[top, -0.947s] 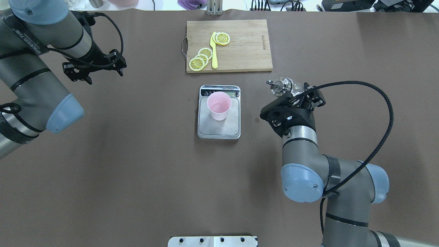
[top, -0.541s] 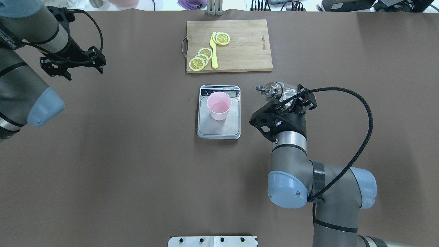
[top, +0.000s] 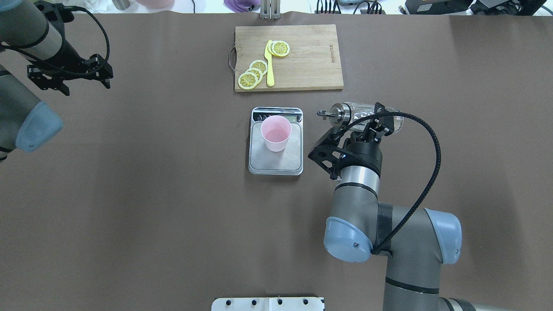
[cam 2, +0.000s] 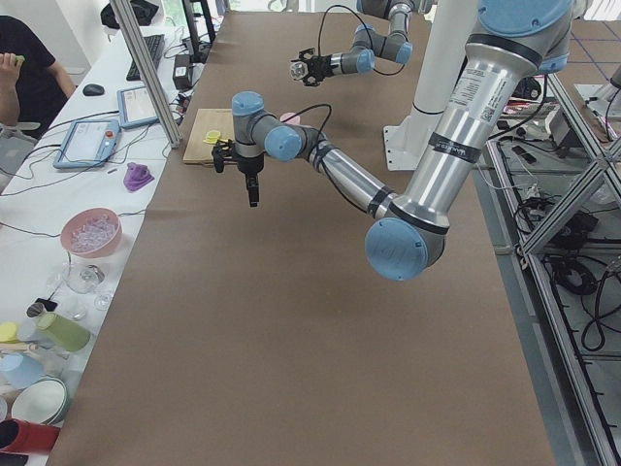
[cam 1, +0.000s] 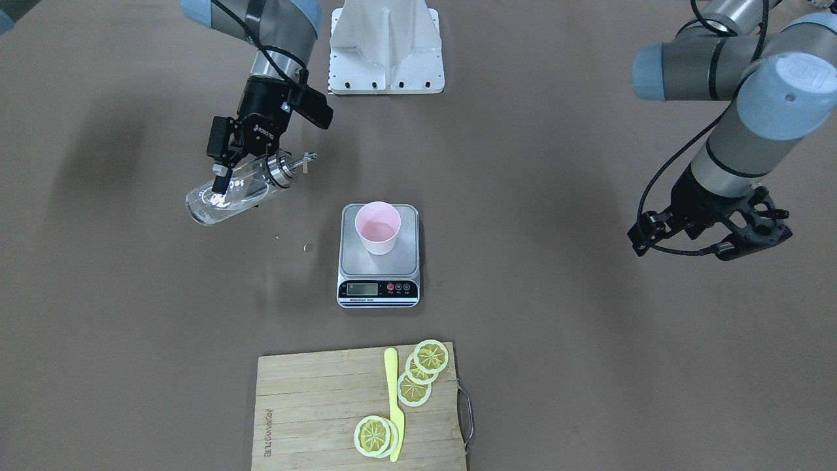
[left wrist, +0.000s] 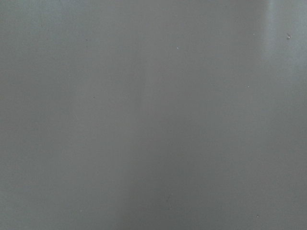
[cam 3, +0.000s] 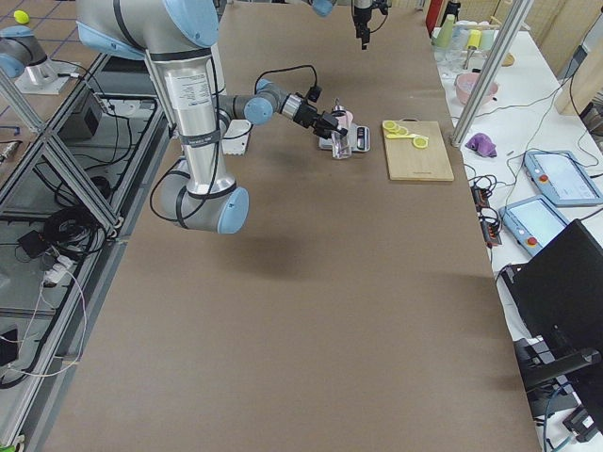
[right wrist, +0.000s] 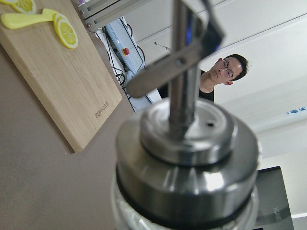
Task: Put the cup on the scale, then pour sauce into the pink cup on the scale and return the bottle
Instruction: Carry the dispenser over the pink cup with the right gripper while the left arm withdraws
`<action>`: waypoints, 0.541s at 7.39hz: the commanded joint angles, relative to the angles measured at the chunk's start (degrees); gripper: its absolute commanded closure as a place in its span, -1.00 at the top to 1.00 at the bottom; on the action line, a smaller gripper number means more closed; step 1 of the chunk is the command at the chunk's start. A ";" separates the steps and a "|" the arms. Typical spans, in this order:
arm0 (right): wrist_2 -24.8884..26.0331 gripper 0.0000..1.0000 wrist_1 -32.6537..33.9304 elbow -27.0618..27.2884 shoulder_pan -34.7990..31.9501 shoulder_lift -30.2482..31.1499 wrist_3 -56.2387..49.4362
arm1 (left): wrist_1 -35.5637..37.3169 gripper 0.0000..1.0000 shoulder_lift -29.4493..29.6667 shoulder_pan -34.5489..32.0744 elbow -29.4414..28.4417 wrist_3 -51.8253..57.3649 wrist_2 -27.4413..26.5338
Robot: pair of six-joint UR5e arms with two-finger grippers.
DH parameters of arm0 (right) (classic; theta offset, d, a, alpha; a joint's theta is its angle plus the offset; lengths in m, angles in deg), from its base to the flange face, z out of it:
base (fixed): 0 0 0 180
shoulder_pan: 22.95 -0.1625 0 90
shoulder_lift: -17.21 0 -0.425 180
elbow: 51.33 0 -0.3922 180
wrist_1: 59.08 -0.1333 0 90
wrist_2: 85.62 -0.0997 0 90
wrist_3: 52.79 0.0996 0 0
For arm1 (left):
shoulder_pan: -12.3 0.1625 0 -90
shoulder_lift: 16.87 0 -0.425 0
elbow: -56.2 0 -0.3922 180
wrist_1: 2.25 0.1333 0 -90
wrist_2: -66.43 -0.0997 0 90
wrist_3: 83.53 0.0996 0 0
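Right gripper [top: 370, 126] is pinching the glass bottle [top: 357, 110] around its body. The bottle is tipped nearly horizontal, on the robot's right of the scale [top: 276, 162], and looks clear of the table [top: 173, 216]. The metal pourer cap [right wrist: 184, 143] points toward the scale, but its spout tip stops short of the scale's edge, so it is not over the cup. In the front-facing view one finger [cam 1: 221, 180] crosses the glass body [cam 1: 222, 201]. Can't read the sauce level through the glass.

The pink cup [top: 276, 131] stands upright on the scale's steel platform, toward the display end and inside the rim. Nothing touches it. The front strip [cam 1: 378, 290] shows an LCD and buttons, with digits too small to read.

Left gripper [top: 87, 88] is spread and holds nothing. It hangs above the table well away from the scale on the robot's left. Its wrist camera shows only plain table surface.

On the far side of the scale from the robot is a wooden cutting board [top: 306, 56] with lemon slices [top: 252, 74] and a yellow knife [top: 270, 69], apart from the scale.

The right wrist view is mostly blurred cap, with a corner of the board and a person in glasses [right wrist: 224, 72] behind.
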 commanded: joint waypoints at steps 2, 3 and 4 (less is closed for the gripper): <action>2.54 -1.00 2.92 -5.51 0.05 -4.89 -0.63 | 0.01 0.96 -0.38 -0.26 -0.19 0.29 0.01; 3.24 -1.00 4.24 -5.53 0.05 -5.36 -0.64 | 0.01 0.96 -0.38 -0.26 -0.53 0.29 0.01; 4.38 -1.00 5.47 -5.53 0.05 -5.36 -1.42 | -0.16 0.96 -0.47 -0.26 -1.06 0.29 0.01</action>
